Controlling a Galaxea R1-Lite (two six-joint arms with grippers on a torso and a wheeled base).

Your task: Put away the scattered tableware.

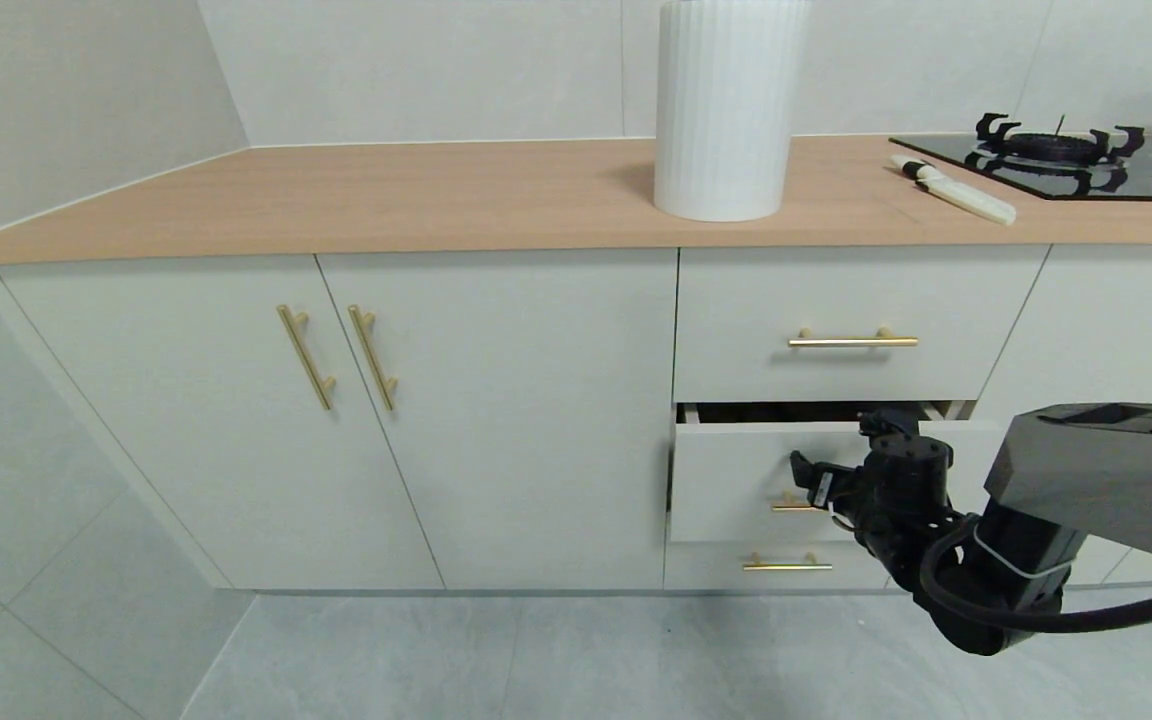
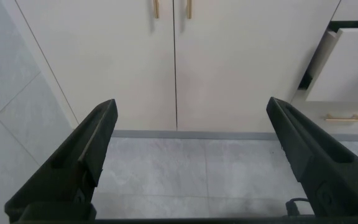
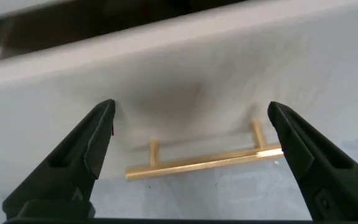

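Right jaws gape wide, gripping nothing, just before the brass handle (image 3: pixel 204 163) of the middle drawer (image 1: pixel 736 470), which stands slightly open. Left jaws, equally wide and empty, hang above the floor (image 2: pixel 166 168) facing the cupboard doors (image 2: pixel 104 50). Best to close squarely on the bar and pull straight. Up on the counter (image 1: pixel 386 200) the knife (image 1: pixel 956 190) lies beside the stove (image 1: pixel 1066 160); a tall white container (image 1: pixel 726 110) nearby may crowd that reach.

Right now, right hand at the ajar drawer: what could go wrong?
1. The right hand is open in front of the handle, not gripping; a misaligned close could slip off or hit the drawer front.
2. The drawer is barely ajar; a skewed pull might jam it.
3. The knife lies beside the hob, possibly awkward to grasp.
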